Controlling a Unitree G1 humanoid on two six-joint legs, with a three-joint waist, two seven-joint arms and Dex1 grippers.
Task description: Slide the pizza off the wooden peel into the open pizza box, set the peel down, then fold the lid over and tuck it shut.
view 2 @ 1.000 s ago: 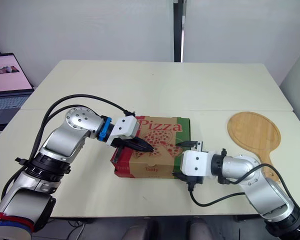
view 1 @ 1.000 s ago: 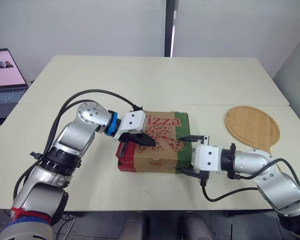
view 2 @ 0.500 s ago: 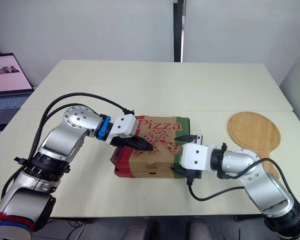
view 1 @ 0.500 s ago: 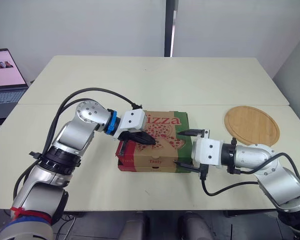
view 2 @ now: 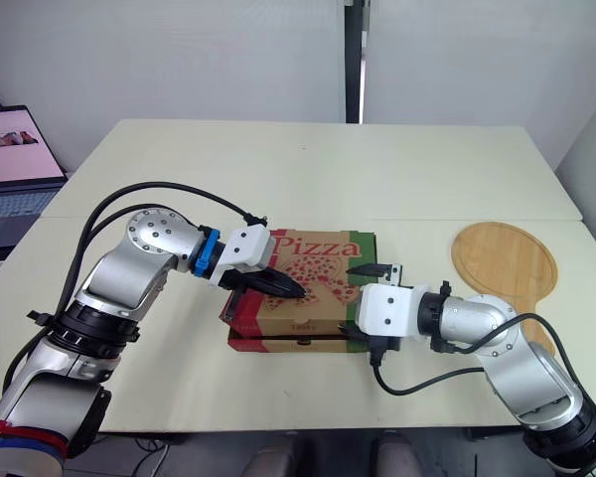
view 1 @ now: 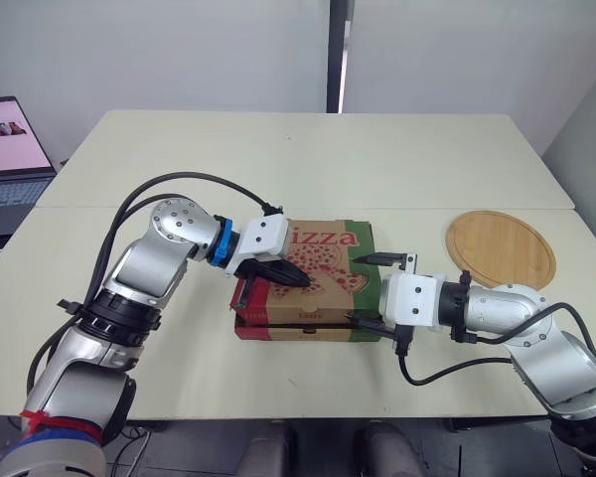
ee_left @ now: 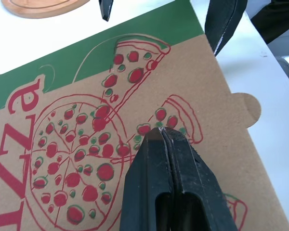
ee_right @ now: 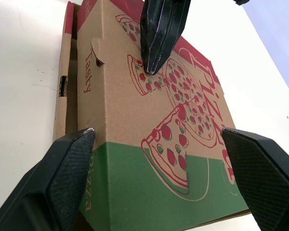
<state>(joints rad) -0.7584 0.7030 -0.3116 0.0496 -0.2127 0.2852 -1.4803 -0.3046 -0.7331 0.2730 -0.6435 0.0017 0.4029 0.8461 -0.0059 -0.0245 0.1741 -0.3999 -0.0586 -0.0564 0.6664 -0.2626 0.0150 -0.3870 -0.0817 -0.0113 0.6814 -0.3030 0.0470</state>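
Note:
The pizza box (view 1: 323,248) lies mid-table with its printed lid folded down. My left gripper (view 1: 300,283) is shut, its tips pressing on the lid's pizza print (ee_left: 111,159). My right gripper (view 1: 359,290) is open at the box's green right side, one finger (ee_right: 70,166) near the front corner and the other (ee_right: 260,166) towards the back. The lid's front flap marked "Tasty" (ee_right: 85,72) points down at the front wall, with a narrow gap beside it. The wooden peel (view 1: 502,248) lies flat and bare on the table to the right.
A laptop (view 1: 10,164) stands off the table's far left. The cream table (view 1: 308,159) has free room behind the box. The peel's handle runs towards the front right edge, close to my right forearm.
The lid has come up slightly, so a dark gap shows under its front flap. My right gripper has moved up and in against the box's right side. The left gripper stays pressing on the lid.

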